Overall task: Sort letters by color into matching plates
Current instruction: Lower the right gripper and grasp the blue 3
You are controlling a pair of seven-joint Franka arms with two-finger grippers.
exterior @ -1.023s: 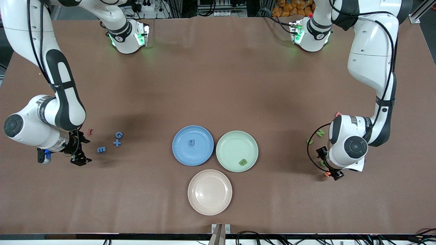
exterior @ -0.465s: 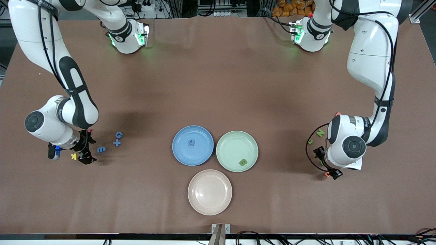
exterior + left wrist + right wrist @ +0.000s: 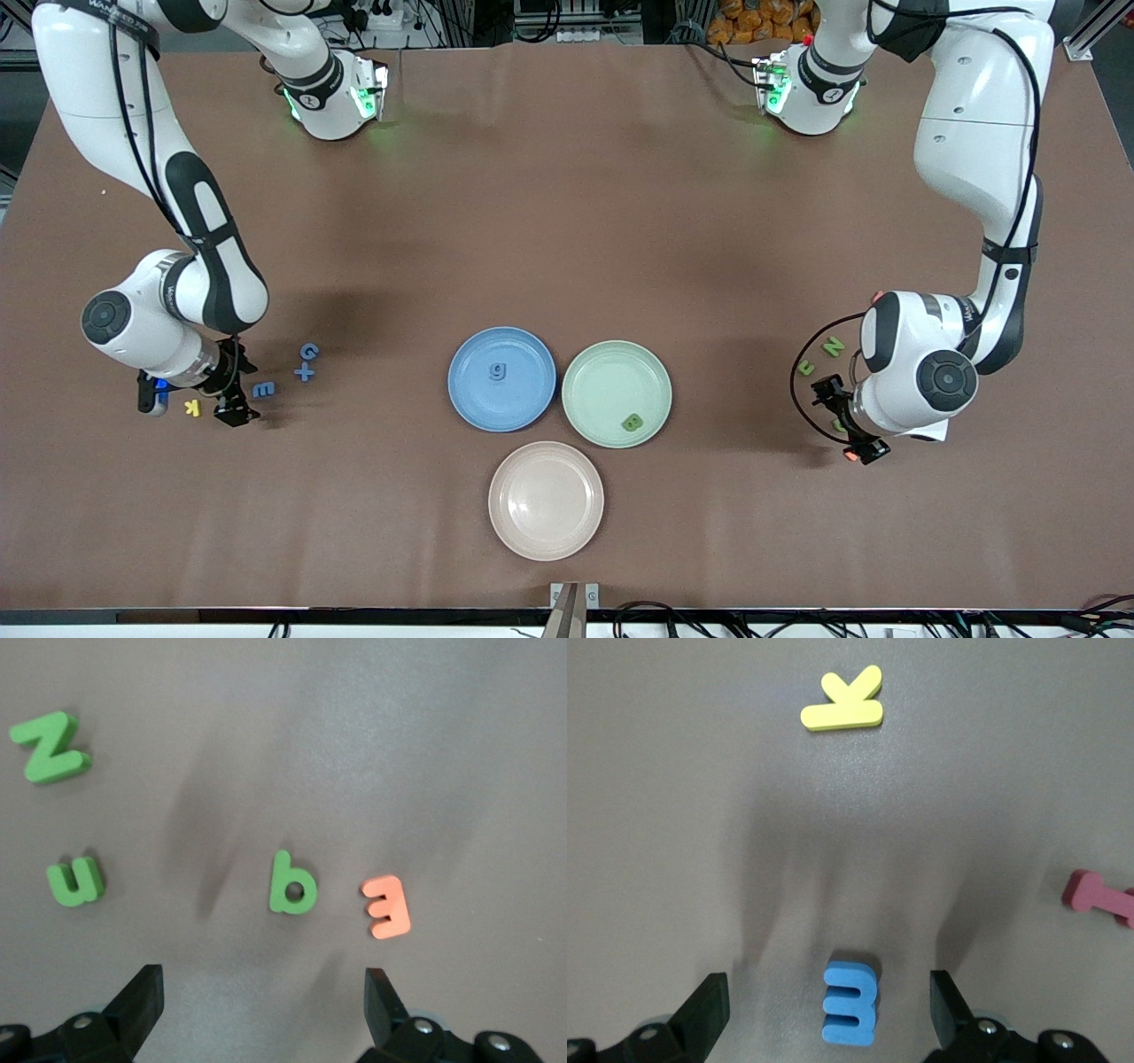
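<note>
Nearest the front camera you have a pale pink plate point(image 3: 546, 501), with nothing in it. Just above it in that view sit the blue plate point(image 3: 501, 403) and the green plate point(image 3: 590, 399), side by side with rims almost touching. The blue plate holds a blue g point(image 3: 498, 371); the green plate holds a green B point(image 3: 632, 423) near its rim.

Toward the right arm's end of the table, your right gripper point(image 3: 229, 387) hangs low over the table with its jaws spread wide and nothing between them. In its wrist view the blue m point(image 3: 850, 1004) lies on the table between the two open fingers point(image 3: 700, 1017), and a yellow K point(image 3: 843, 703) and a dark red piece point(image 3: 1101, 896) lie close by. A blue cross point(image 3: 304, 373) and a blue G point(image 3: 308, 352) rest just beside the m, toward the plates.

Toward the left arm's end, your left gripper point(image 3: 849, 420) is also low, jaws wide apart and holding nothing. Its wrist view shows a green b point(image 3: 292, 886) on the table beside an orange E point(image 3: 386, 907), with a green u-shaped letter point(image 3: 75, 880) and a green N point(image 3: 49, 747) well apart from them.
</note>
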